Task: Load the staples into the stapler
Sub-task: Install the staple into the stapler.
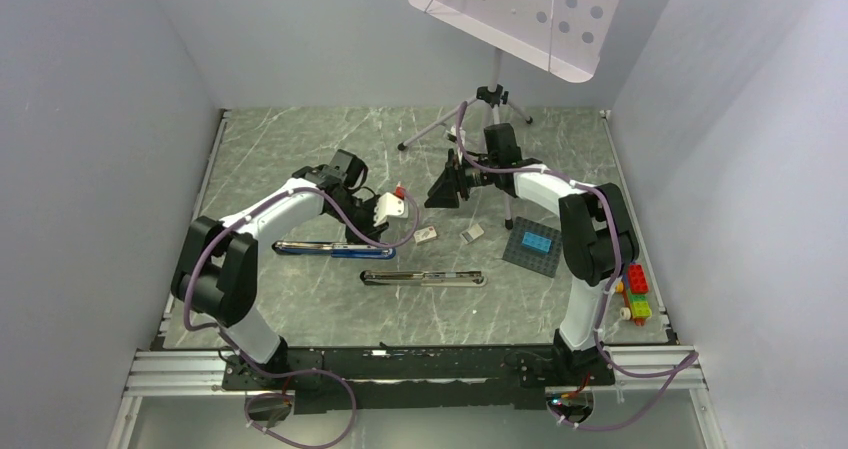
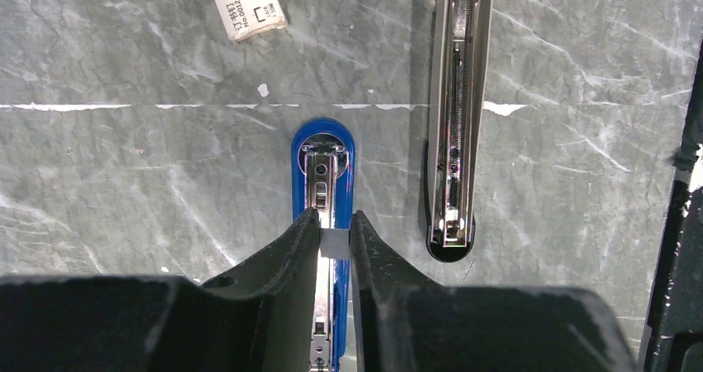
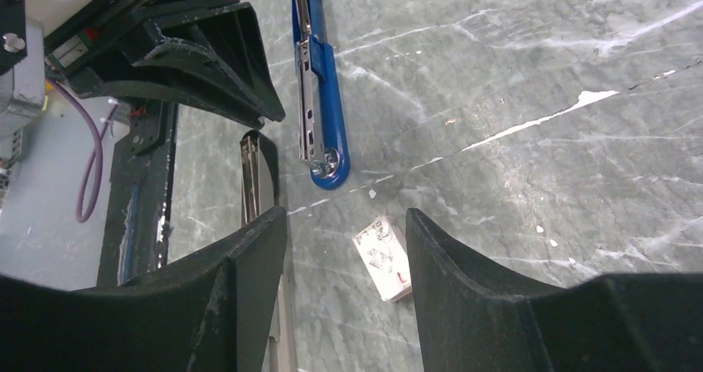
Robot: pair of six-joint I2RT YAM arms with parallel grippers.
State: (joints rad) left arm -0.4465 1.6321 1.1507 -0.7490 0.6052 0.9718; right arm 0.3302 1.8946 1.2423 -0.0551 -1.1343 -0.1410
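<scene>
Left gripper (image 2: 336, 229) narrowly pinches staples (image 2: 335, 243)

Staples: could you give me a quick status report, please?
Left gripper shut on the staples, over the open blue stapler. Right gripper open, hovering above the small box. Second stapler alongside, apart.

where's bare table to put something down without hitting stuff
Bare: the far-left corner of the table, and the near strip in front of the silver stapler. Crowded: the middle, with the blue stapler, two small boxes and the grey brick plate.
</scene>
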